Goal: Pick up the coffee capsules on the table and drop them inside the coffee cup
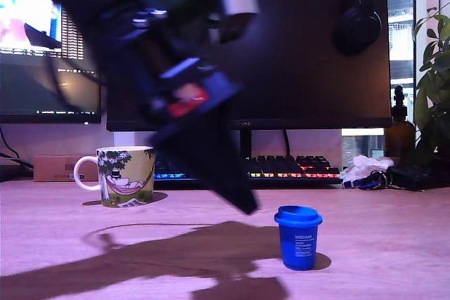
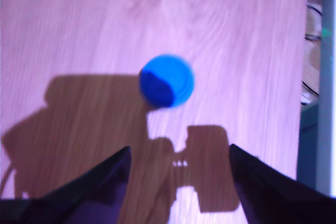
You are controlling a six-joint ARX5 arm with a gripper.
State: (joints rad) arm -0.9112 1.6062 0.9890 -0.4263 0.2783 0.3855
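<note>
Room: dark monitors [image 1: 309, 54] and a lit keyboard [image 1: 295, 168] are seen behind
Table [image 1: 394, 237]: pale wood grain, crossed by the arm's shadow
Gripper [image 2: 178, 153]: held above the table, fingers spread, nothing held
Coffee cup [image 1: 125, 175]: upright, exterior view's left
Blue capsule [image 1: 298, 237]: upright on the table, well apart from the cup

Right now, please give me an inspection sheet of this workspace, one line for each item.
Surface: wooden table, bare around the capsule, arm shadow on it.
Job's things: blue capsule standing wide rim up, alone; coffee cup upright toward the exterior view's left, contents not visible. No grey capsule seen.
Clutter: crumpled white item, dark bottle, cardboard box, all at the back.
End effector: open, empty, above the table short of the blue capsule, blurred.
Cables: dark cable behind the table at the exterior view's left.
Surroundings: monitors, keyboard, headphones, plant.
</note>
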